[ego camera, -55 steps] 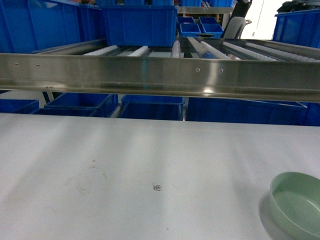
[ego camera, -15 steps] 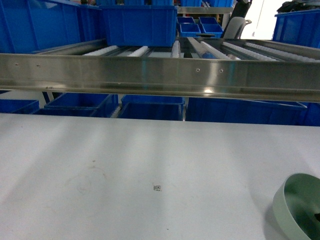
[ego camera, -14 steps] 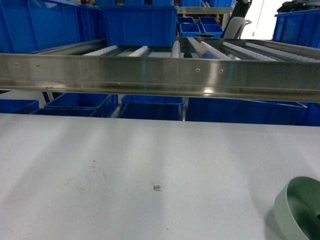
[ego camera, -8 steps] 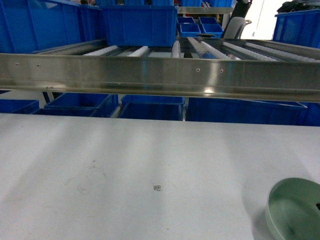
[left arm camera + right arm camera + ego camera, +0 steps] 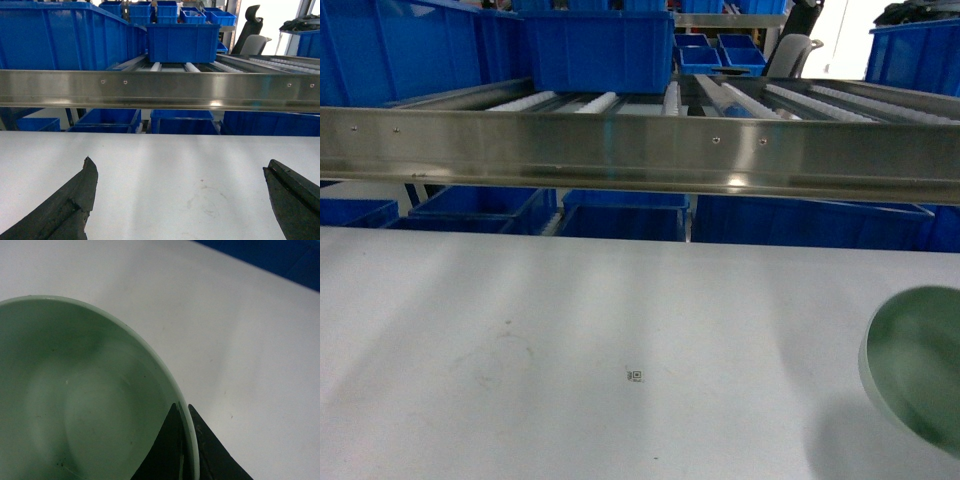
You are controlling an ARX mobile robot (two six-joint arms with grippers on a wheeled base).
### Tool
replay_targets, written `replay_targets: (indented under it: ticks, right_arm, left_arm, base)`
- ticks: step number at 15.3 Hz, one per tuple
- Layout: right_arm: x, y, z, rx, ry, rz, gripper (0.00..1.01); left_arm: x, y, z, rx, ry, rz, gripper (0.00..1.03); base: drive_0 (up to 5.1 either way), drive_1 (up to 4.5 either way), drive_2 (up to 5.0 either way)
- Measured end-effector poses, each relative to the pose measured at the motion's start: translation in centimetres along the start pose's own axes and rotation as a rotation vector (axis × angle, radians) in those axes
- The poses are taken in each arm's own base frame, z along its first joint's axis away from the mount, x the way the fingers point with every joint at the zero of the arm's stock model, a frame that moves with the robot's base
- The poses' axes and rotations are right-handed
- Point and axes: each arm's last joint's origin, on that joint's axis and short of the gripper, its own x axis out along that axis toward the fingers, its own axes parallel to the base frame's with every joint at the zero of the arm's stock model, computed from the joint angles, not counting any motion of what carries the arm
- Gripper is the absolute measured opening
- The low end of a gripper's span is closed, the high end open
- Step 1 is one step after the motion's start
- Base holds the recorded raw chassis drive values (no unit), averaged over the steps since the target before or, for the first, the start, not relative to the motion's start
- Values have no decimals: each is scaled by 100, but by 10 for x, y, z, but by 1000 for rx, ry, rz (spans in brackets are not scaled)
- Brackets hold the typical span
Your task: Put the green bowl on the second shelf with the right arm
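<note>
The pale green bowl (image 5: 916, 366) hangs tilted above the white table at the right edge of the head view, with a shadow under it. In the right wrist view the green bowl (image 5: 75, 400) fills the left half. My right gripper (image 5: 184, 412) is shut on its rim, one finger inside the wall and one outside. The second shelf (image 5: 640, 152), a steel tier with roller rails, runs across the scene behind and above the table. My left gripper (image 5: 180, 169) stands open over bare tabletop and holds nothing. Neither gripper shows in the head view.
A blue crate (image 5: 600, 48) sits on the shelf's rollers at centre left, and more blue crates stand beside it and below the shelf. The white table (image 5: 620, 320) has a small printed marker (image 5: 634, 376). The shelf's front bar (image 5: 160, 90) spans the full width.
The bowl went from resting on the table to tilting, then rising off it; it now sits higher at the right edge with its shadow on the table below.
</note>
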Motion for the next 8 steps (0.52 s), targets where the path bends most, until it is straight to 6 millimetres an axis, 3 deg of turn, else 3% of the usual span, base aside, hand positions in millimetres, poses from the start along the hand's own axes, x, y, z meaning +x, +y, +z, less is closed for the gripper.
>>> replay_targets:
  ticks: [5, 6, 8]
  right_arm:
    - [-10, 0, 13, -2, -56, -10, 2]
    - [-20, 1, 24, -2, -109, -13, 2]
    - [-87, 10, 68, 32, -364, -46, 2]
  left_arm:
    - [0, 0, 0, 0, 0, 0, 98]
    - [0, 0, 0, 0, 0, 0, 98]
    - [0, 0, 0, 0, 0, 0, 98]
  base:
    - [0, 0, 0]
    - [0, 0, 0]
    - [0, 0, 0]
